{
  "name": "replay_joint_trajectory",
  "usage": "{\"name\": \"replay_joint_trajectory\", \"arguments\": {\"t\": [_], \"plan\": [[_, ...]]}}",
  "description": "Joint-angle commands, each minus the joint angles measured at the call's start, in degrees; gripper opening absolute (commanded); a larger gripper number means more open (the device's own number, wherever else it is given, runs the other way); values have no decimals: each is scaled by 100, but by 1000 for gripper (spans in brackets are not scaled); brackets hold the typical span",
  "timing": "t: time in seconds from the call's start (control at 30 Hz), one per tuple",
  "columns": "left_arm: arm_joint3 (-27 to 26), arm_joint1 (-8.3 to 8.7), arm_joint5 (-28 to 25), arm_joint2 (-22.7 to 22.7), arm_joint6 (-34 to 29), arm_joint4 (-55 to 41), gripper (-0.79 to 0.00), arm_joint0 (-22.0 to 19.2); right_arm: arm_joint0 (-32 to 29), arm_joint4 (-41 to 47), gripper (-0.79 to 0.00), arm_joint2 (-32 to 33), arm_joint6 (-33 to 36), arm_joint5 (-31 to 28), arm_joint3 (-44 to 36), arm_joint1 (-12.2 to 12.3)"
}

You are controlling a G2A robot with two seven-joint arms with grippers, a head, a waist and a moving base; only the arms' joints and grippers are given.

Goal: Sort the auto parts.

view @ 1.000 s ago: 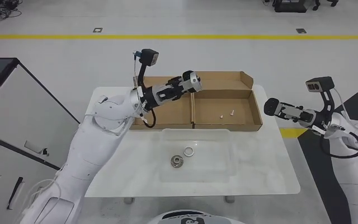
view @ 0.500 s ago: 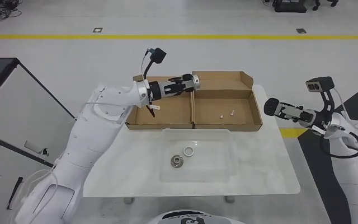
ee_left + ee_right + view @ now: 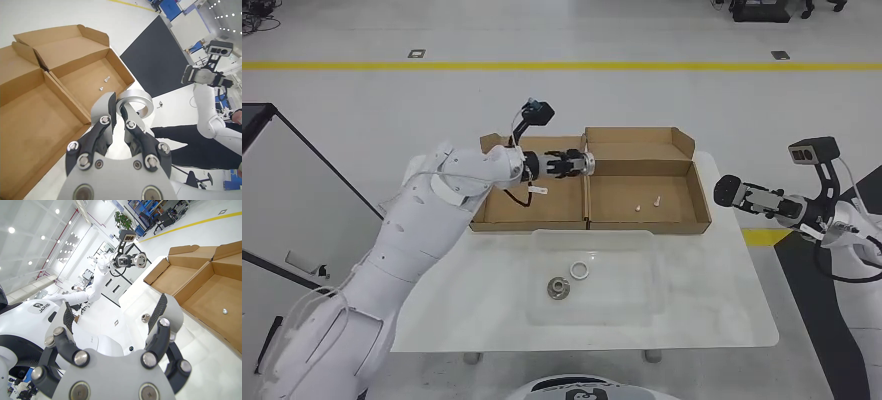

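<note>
The robot's white body bears the word "JARVIS".

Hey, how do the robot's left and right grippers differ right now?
The left gripper is shut on a metal ring; the right gripper is open and holds nothing. The left gripper is above the cardboard boxes, near the wall between them; the right gripper is beside the boxes, at the table's right edge. Both have the same black ribbed pads.
</note>
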Motion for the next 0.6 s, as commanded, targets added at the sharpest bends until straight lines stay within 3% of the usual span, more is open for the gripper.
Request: {"name": "replay_joint_trajectory", "arguments": {"t": [0.0, 0.23, 0.57], "plan": [[174, -30, 31, 126, -83, 198, -785, -127, 0, 0, 0, 0, 0, 0, 0, 0], [826, -175, -127, 560, -172, 766, -785, -571, 0, 0, 0, 0, 0, 0, 0, 0], [2096, -582, -237, 1350, -156, 1204, -785, -1155, 0, 0, 0, 0, 0, 0, 0, 0]]}}
